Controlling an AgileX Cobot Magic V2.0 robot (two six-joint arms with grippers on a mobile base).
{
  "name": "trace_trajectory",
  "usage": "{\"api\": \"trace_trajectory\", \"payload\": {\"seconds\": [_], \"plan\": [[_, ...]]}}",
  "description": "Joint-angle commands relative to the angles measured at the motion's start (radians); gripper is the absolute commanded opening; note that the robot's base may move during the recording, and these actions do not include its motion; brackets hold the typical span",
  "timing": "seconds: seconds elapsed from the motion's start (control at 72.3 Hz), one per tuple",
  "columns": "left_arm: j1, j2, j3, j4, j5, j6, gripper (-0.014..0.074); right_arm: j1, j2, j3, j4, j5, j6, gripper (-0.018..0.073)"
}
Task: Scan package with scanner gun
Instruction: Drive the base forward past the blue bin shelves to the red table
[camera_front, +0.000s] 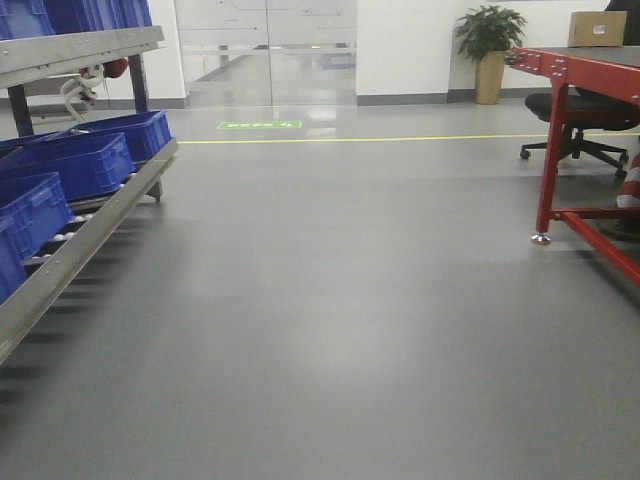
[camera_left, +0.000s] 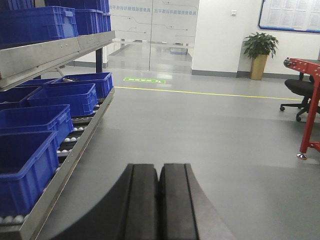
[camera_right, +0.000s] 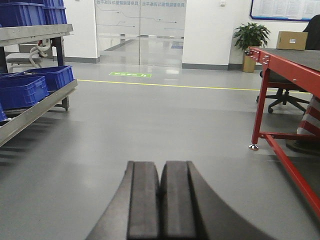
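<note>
Over grey floor (camera_front: 350, 300) | left gripper (camera_left: 159, 172) closed, empty | right gripper (camera_right: 160, 170) closed, empty | floor sign (camera_front: 259, 125) illegible

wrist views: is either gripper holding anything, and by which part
Nothing is held. The left gripper and the right gripper each have their jaws closed flat against each other, with nothing between them.

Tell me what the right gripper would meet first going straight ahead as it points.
Nothing close: the right gripper, jaws shut, points across bare grey floor between the rack and the red table. The glass doors far ahead look likeliest, though depth is unclear.
</note>
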Motion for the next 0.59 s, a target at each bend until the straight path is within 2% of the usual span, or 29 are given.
{"api": "trace_trajectory", "payload": {"seconds": [0.0, 0.581], "plan": [[0.004, -0.003, -0.003, 0.001, -0.015, -0.002, -0.0111, 0.0, -0.004, 0.001, -0.005, -0.014, 0.0, -0.0168], [0.004, -0.003, -0.003, 0.001, -0.015, -0.002, -0.0111, 0.0, -0.004, 0.001, -0.005, -0.014, 0.0, -0.0168]]}}
